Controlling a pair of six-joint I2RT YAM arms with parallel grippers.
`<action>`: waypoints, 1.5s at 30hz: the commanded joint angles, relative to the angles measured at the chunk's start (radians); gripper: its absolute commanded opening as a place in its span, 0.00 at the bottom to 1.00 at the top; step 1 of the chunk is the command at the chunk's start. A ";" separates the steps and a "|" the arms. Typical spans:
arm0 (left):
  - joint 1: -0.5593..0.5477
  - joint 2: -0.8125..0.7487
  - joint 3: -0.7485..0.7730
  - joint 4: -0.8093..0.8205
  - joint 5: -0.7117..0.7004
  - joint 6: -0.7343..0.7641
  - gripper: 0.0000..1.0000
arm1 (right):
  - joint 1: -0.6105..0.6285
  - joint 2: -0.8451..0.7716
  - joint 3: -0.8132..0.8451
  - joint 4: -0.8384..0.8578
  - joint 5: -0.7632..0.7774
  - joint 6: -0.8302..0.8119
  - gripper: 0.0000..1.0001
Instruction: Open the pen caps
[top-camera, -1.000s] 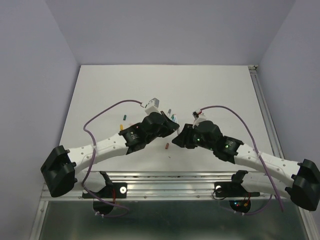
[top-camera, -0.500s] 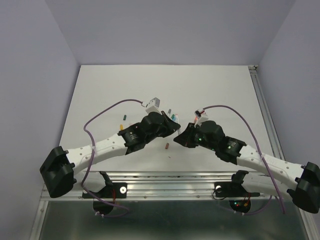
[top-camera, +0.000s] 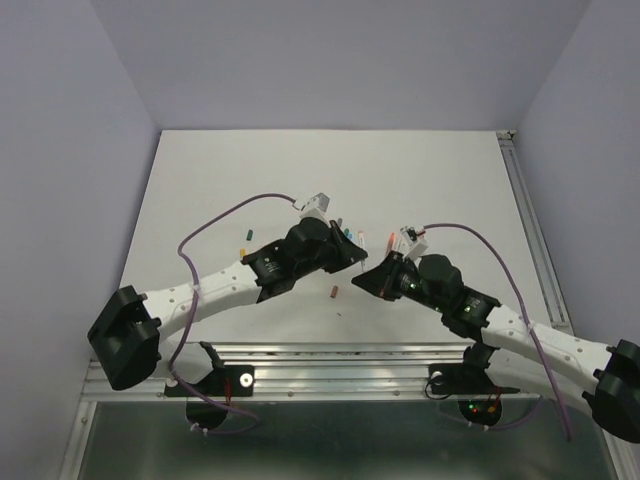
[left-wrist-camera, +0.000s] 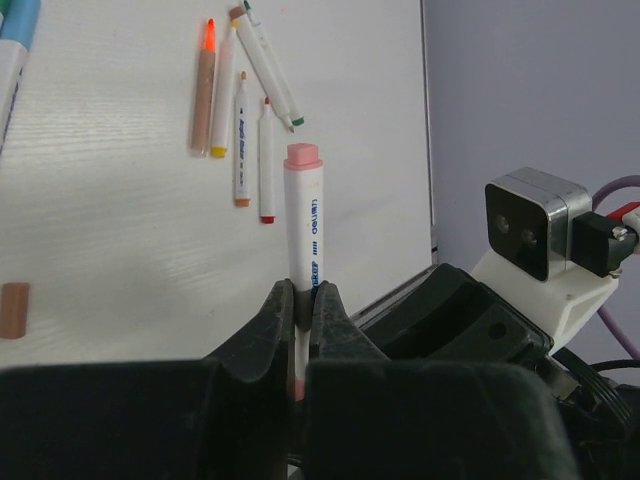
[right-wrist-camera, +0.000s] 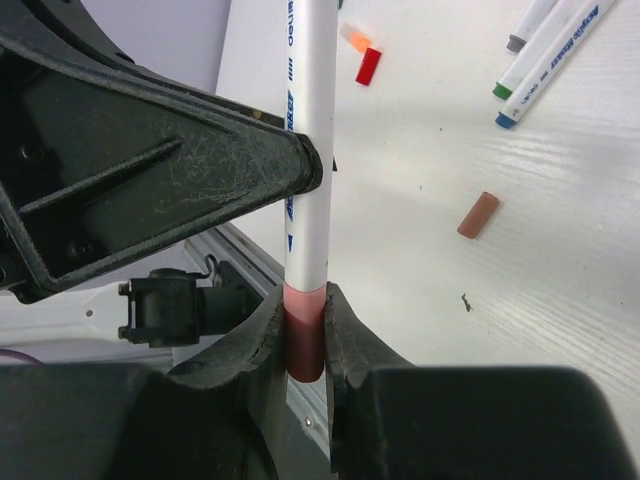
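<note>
A white pen (left-wrist-camera: 304, 230) with a pink end (left-wrist-camera: 302, 155) is held above the table, and my left gripper (left-wrist-camera: 302, 292) is shut on its barrel. My right gripper (right-wrist-camera: 305, 305) is shut on the pink pen cap (right-wrist-camera: 304, 340) at one end of that pen; the cap still meets the white barrel (right-wrist-camera: 310, 150). In the top view the left gripper (top-camera: 352, 258) and right gripper (top-camera: 368, 278) nearly touch near the table's front middle. Several more pens (left-wrist-camera: 240, 140) lie on the table beyond.
Loose caps lie on the table: a brown one (right-wrist-camera: 477, 214) near the grippers, a red one (right-wrist-camera: 368, 66) and a small one (top-camera: 246, 235) further left. More pens (right-wrist-camera: 545, 60) lie behind. The metal rail (top-camera: 330, 362) runs along the near edge.
The right gripper's jaws have closed in on the pink cap. Both wrists have shifted a little to the right, and the right wrist has moved nearer the front edge.
</note>
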 joint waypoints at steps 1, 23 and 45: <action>0.168 0.065 0.091 0.158 -0.230 0.077 0.00 | 0.043 -0.080 -0.089 0.056 -0.296 0.088 0.01; 0.264 0.281 0.246 0.117 -0.261 0.023 0.00 | 0.046 -0.164 -0.141 0.055 -0.332 0.121 0.01; 0.097 0.701 0.551 -0.052 0.025 0.283 0.00 | 0.007 -0.068 0.242 -0.654 0.500 -0.062 0.01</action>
